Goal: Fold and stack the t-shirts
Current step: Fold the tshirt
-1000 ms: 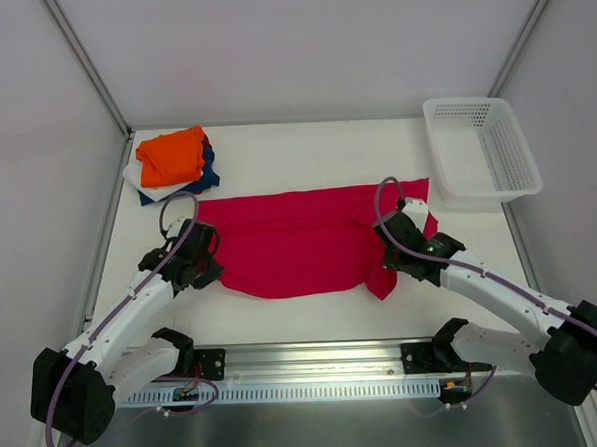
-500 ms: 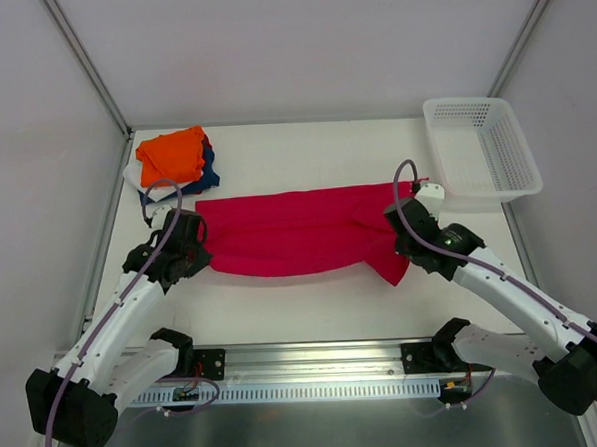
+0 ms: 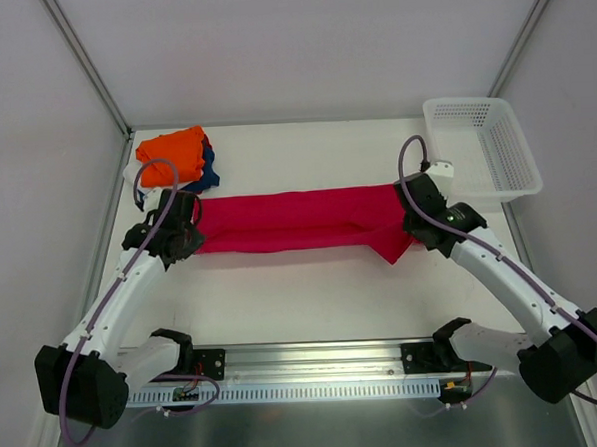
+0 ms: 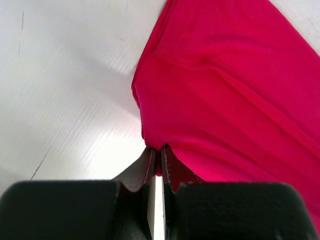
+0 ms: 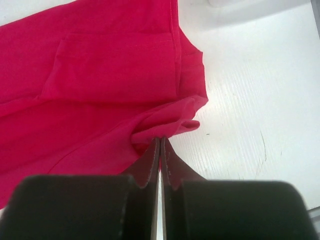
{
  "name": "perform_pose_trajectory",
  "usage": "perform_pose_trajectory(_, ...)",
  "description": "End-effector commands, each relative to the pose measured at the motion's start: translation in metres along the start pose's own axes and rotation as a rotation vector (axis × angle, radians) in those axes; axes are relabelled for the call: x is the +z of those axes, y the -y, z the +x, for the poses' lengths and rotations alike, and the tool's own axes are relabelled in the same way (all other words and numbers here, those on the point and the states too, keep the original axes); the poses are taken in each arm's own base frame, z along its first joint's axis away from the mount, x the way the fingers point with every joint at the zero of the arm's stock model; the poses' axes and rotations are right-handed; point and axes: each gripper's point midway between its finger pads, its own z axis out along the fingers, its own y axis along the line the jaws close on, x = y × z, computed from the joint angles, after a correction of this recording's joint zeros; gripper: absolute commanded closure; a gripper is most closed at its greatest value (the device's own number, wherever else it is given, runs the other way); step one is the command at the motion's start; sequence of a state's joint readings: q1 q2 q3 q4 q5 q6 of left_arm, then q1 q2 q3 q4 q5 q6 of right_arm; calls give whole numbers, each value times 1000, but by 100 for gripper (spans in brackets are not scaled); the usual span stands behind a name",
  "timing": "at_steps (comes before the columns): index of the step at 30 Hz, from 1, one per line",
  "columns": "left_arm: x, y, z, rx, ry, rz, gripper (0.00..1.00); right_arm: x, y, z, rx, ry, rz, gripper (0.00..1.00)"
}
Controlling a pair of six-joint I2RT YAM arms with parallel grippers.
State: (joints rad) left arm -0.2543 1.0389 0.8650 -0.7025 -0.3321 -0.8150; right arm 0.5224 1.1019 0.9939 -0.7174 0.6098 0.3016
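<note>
The left claw (image 4: 157, 152), just in front of the folded stack (image 3: 175, 158), and the right claw (image 5: 160, 145), well to the stack's right, each pinch one end of the crimson t-shirt (image 3: 293, 221), apparently to lift its near edge off the counter (image 3: 312, 293) and fold it over toward the back.

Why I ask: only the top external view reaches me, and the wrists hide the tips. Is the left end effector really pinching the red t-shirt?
Observer: Yes. In the left wrist view the left end effector is shut on a corner of the red t-shirt, with cloth nipped between the tips.
Operator: And the right one?
Observer: In the right wrist view the right end effector is shut on a bunched fold at the shirt's edge.
</note>
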Motion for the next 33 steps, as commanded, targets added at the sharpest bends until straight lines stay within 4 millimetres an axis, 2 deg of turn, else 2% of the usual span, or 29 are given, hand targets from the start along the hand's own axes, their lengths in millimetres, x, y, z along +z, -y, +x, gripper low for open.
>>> perform_pose_trajectory(1, 2, 13, -30, 9, 77, -6, 100, 4, -6, -32, 13, 52, -10, 100)
perform_pose_trajectory(6, 16, 28, -44, 38, 89, -25, 100, 21, -7, -49, 34, 47, 2, 100)
perform_pose_trajectory(12, 28, 46, -65, 61, 107, -28, 100, 47, -17, -67, 49, 31, 1, 100)
perform_pose_trajectory(20, 50, 52, -72, 71, 89, -45, 100, 81, -29, -81, 47, -8, 5, 100)
perform_pose_trajectory(24, 62, 53, -76, 71, 78, -54, 100, 91, -35, -95, 53, -2, 3, 100)
perform_pose_trajectory(33, 88, 64, -86, 88, 53, -57, 100, 115, -46, -111, 50, -12, 7, 100)
